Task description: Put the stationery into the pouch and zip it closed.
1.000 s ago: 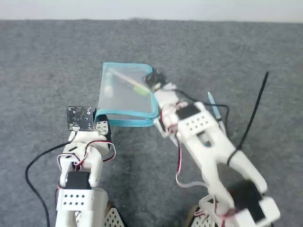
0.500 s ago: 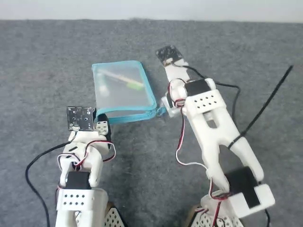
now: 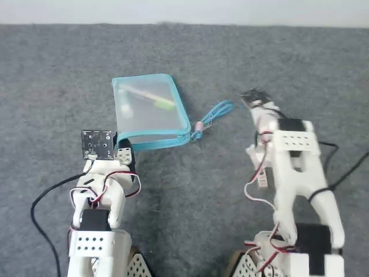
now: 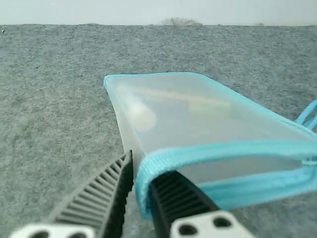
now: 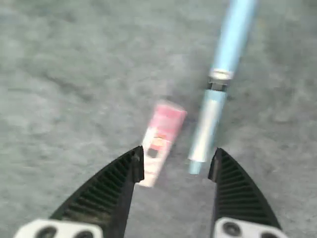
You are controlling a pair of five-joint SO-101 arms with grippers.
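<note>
No legible text, numbers or signs on anything. The small pink item (image 5: 161, 136) on the worktop has some darker marking on it, too blurred to read.

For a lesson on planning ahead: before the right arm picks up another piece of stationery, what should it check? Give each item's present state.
1. Left gripper clamped on the pouch edge: ok.
2. Pouch mouth open: ok, its teal edges appear to stand apart.
3. Right gripper open: ok.
4. Something within its span: ok, the pen and the eraser lie just ahead.
5. Single target lined up: cannot tell, both sit between the fingers.
6. All stationery inside: not ok, both lie on the carpet.
</note>
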